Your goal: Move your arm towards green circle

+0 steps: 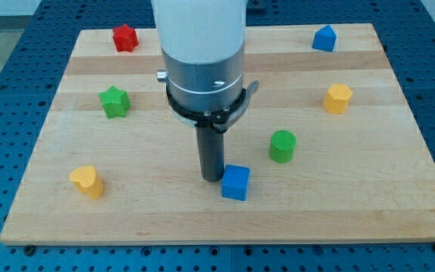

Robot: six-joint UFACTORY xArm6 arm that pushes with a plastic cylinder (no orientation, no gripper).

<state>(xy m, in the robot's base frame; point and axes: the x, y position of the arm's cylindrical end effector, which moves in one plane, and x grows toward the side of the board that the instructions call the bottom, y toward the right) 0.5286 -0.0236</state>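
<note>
The green circle (282,146) is a short, upright cylinder of bright green, its flat round top facing up and its side wall finely ribbed. It stands on the pale wooden board (368,196), right of the middle of the view and a little below mid-height. It stands alone, touching nothing. The blue cube (235,182) lies near it, down and to the view's left, with a clear gap between them. My tip (211,178) rests just left of that cube, lower and further left than the circle.
</note>
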